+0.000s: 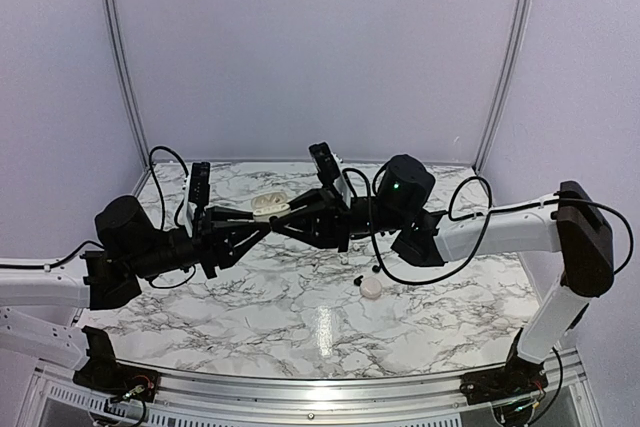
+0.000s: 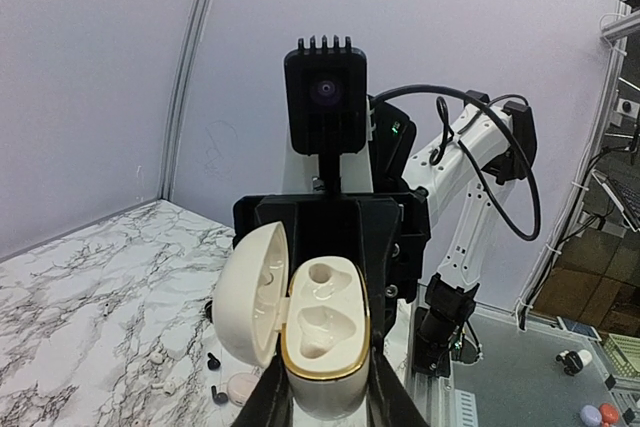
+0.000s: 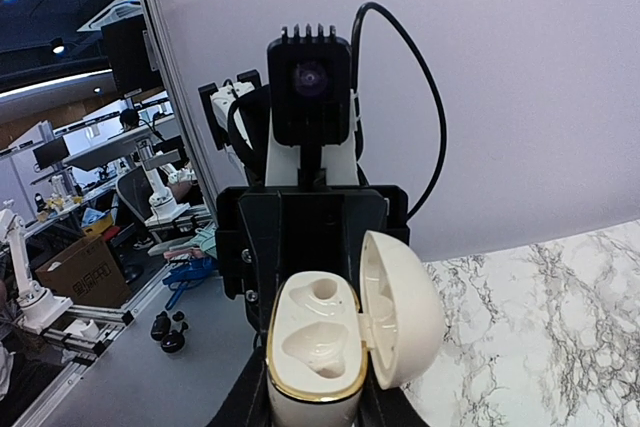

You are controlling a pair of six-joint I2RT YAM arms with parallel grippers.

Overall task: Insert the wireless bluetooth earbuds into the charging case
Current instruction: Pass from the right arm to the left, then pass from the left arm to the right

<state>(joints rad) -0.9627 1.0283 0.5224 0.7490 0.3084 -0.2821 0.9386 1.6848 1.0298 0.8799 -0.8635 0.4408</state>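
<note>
The white charging case (image 2: 325, 332) with a gold rim hangs in the air above the table, lid swung open and both wells empty. My left gripper (image 2: 326, 397) is shut on its body, with its fingers (image 2: 262, 405) against the sides. My right gripper (image 3: 318, 409) faces it from the other side and is shut on the same charging case (image 3: 315, 347). In the top view the two grippers (image 1: 255, 219) (image 1: 292, 219) meet at the case (image 1: 268, 203). Two black earbuds (image 2: 212, 359) (image 2: 219, 396) lie on the marble below, and a black earbud (image 1: 359, 278) shows in the top view.
A small round pale case (image 1: 371, 288) lies shut on the marble table (image 1: 300, 317) beside the black buds, right of centre. Small white pieces (image 2: 155, 355) lie near them. White curtain walls close the back and sides. Cables loop over both arms.
</note>
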